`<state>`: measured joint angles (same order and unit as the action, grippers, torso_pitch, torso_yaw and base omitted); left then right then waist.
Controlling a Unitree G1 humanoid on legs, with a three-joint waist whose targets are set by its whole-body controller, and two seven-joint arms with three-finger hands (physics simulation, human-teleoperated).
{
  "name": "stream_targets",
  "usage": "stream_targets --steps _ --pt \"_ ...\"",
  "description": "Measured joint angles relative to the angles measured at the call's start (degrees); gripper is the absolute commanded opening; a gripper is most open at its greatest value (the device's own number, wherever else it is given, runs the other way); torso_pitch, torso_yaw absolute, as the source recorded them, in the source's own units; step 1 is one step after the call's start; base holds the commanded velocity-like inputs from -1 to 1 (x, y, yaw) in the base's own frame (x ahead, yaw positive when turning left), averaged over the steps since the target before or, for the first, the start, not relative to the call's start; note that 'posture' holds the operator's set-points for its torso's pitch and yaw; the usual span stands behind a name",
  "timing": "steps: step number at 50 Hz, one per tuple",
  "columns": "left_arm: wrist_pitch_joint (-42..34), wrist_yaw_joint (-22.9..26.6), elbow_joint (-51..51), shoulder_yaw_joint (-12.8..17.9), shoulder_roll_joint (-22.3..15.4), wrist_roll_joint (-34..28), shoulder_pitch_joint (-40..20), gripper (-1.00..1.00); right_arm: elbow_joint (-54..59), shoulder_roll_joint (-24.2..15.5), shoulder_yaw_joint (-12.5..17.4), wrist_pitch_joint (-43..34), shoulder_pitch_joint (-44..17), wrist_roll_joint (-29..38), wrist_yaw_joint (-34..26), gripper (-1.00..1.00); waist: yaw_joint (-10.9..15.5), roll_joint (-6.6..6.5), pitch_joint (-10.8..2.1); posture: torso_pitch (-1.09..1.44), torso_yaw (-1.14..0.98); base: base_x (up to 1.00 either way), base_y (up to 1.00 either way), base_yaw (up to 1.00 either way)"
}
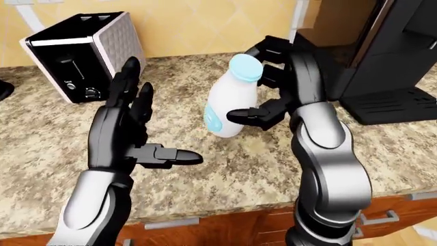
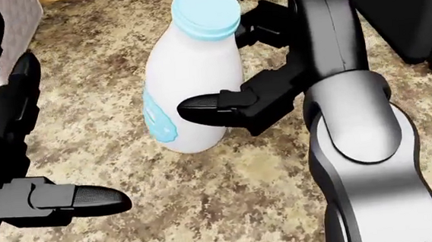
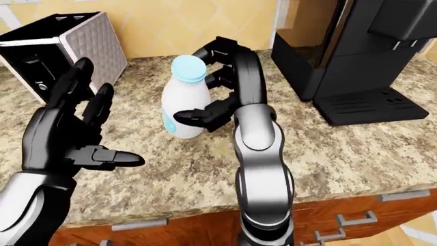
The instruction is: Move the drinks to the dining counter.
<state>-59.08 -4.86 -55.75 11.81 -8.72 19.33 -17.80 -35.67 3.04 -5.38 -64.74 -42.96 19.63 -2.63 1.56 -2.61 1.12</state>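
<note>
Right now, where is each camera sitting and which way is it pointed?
Left-eye view: on the head, looking across the counter at the toaster; both arms show.
Head view: on the head, tilted down at the milk bottle; right hand around it, left hand open.
Right-eye view: paired with the left eye; adds the coffee machine.
All share the bottle.

White milk bottle (image 2: 191,82) with pale blue screw cap (image 2: 206,12) and a light blue label patch low on its side. Held roughly upright, tilted slightly, above the speckled granite counter (image 1: 41,148). Right hand (image 1: 270,84) wraps it: thumb across the lower body, fingers behind the neck and shoulder. It is between toaster (image 1: 82,48) and black coffee machine (image 3: 348,56).
</note>
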Motion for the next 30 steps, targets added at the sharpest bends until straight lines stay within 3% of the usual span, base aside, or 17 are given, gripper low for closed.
stream_targets --steps 2,4,7,9,12,16,18,19,20,22,24,26,28,30 --pt "-0.1 -0.1 0.1 0.2 -0.2 0.0 -0.1 1.00 0.2 0.2 -0.1 0.1 -0.1 0.0 -0.1 -1.00 0.5 -1.59 0.19 0.00 0.00 -0.81 0.30 0.00" --pt "-0.5 -0.4 0.7 1.0 -0.4 -0.3 0.5 1.00 0.8 0.7 -1.3 -0.3 0.5 -0.4 -0.5 -1.00 1.3 -1.44 0.49 0.00 0.00 -0.84 0.31 0.00" --pt "-0.9 -0.8 1.1 1.0 -0.4 -0.7 0.1 1.00 1.4 0.5 -1.7 -1.0 0.3 -1.0 -1.2 -1.00 1.0 -2.54 -0.70 0.00 0.00 -0.98 0.32 0.00" --pt "-0.4 -0.7 0.4 0.7 -0.4 -0.6 -0.2 1.00 0.5 0.4 -1.2 -1.0 -0.1 -0.8 -1.2 -1.00 0.3 -1.62 -1.14 0.00 0.00 -1.00 0.34 0.00" --pt "0.0 -0.5 -0.1 0.4 -0.4 -0.2 -0.3 1.00 -0.8 0.3 -0.6 -0.5 -0.4 0.0 -0.8 -1.00 -0.7 -0.84 -0.82 0.00 0.00 -1.00 0.34 0.00" --pt "-0.2 -0.5 0.2 0.4 -0.4 -0.1 -0.7 1.00 -0.9 0.2 -0.5 -0.4 -0.8 0.2 -0.9 -1.00 -1.7 -0.51 1.01 0.00 0.00 -1.00 0.34 0.00" --pt "-0.4 -0.6 0.0 0.4 -0.5 0.0 -1.1 1.00 -0.9 0.2 -0.3 -0.6 -1.0 0.2 -1.0 -1.00 -2.1 0.98 1.93 0.00 0.00 -1.00 0.34 0.00" --pt "-0.3 -0.7 -0.2 0.3 -0.4 0.0 -1.1 1.00 -0.9 0.1 -0.2 -0.6 -1.0 0.1 -1.0 -1.00 -2.3 2.19 1.96 0.00 0.00 -1.00 0.35 0.00" --pt "-0.3 -0.6 0.0 -0.3 0.1 0.1 -0.5 1.00 -1.0 -0.1 -0.1 -0.6 0.0 0.0 -1.0 -1.00 -3.5 2.26 1.86 0.00 0.00 -0.91 0.36 0.00" --pt "-1.2 -0.3 0.8 -0.8 0.2 0.3 0.7 1.00 0.0 0.0 0.1 -1.8 1.5 0.0 -1.1 -1.00 -3.3 4.30 -0.12 0.00 0.00 -0.41 0.37 0.00" --pt "-1.6 -0.3 1.3 -0.5 -0.1 0.2 0.4 1.00 1.0 0.0 0.2 -2.2 1.4 0.0 -1.1 -1.00 -3.6 4.79 0.37 0.00 0.00 0.00 0.38 0.00" --pt "-0.9 -0.4 0.3 -0.2 -0.1 0.0 0.0 1.00 -0.2 0.0 0.3 -0.9 1.2 -0.2 -0.9 -1.00 -3.5 3.62 1.48 0.00 0.00 0.00 0.00 0.53" --pt "0.5 -0.1 -0.4 -0.8 -0.1 -0.1 -0.2 1.00 -1.7 0.0 1.0 0.6 1.1 -0.1 -0.5 -1.00 -3.1 0.83 2.87 0.00 0.00 0.00 0.00 0.83" --pt "1.4 0.3 -0.4 -1.2 0.0 -0.2 0.1 1.00 -2.0 0.0 1.3 1.7 1.2 0.0 0.2 -1.00 -3.0 -1.50 3.31 0.00 0.00 0.00 0.00 1.00"
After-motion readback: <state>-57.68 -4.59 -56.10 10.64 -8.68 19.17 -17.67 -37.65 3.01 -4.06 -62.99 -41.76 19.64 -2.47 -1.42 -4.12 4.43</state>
